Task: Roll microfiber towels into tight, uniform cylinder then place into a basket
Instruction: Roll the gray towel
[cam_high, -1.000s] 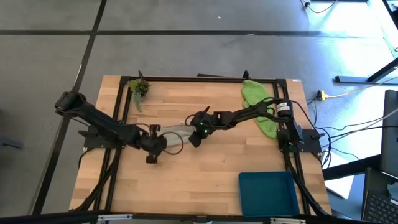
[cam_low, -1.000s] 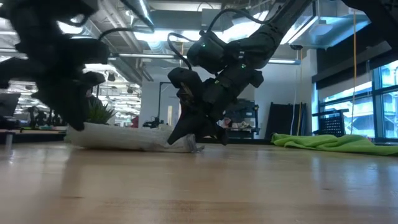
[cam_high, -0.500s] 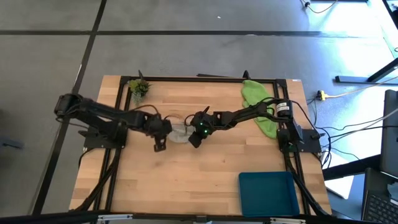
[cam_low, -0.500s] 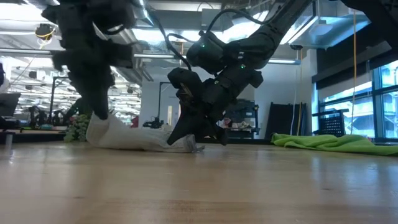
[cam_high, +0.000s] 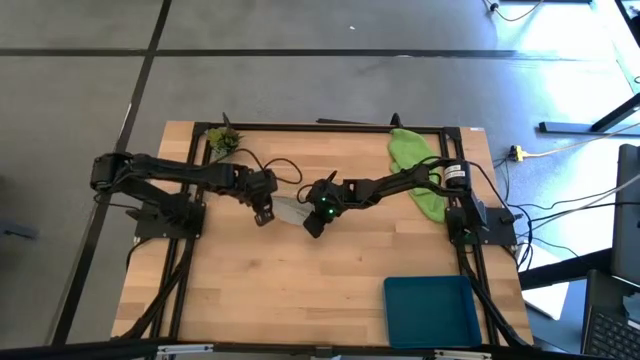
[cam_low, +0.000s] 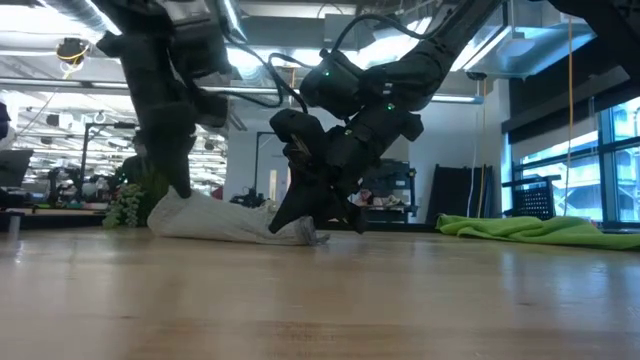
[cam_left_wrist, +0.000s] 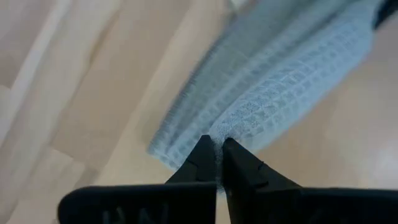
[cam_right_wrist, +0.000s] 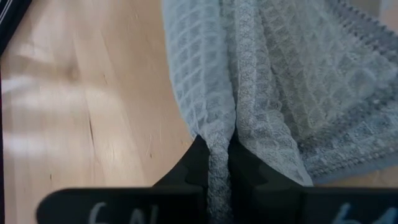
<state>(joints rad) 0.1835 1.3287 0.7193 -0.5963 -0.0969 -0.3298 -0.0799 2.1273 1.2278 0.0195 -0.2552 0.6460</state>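
Observation:
The pale grey-white towel (cam_high: 289, 210) lies bunched on the table's middle between my two grippers; it also shows in the low view (cam_low: 225, 222). My left gripper (cam_high: 264, 212) is shut on its left end. My right gripper (cam_high: 312, 224) is shut on its right end, low at the table. The lime green towel (cam_high: 418, 172) lies in a heap at the far right. The teal-blue basket (cam_high: 432, 310) stands at the near right. My left gripper pinches a raised fold at the towel's left end (cam_left_wrist: 219, 138) between its two fingers, coming slanting down from the left. That end (cam_low: 170, 208) is lifted a little; the rest lies on the table. My right gripper pinches a bunched fold of several layers at the towel's right end (cam_right_wrist: 219, 144) between its two fingers, slanting down from the right. That end (cam_low: 305, 234) rests at the table top.
A small leafy plant sprig (cam_high: 222, 140) lies at the far left corner. A black frame (cam_high: 320, 127) runs along the table's edges. Bare wood lies toward the near edge, left of the basket.
My left gripper has gone toward the far edge and a little to the right, carrying the towel's left end with it. The towel has bunched up shorter, its left end raised. Its right end has stayed in place in my still right gripper.

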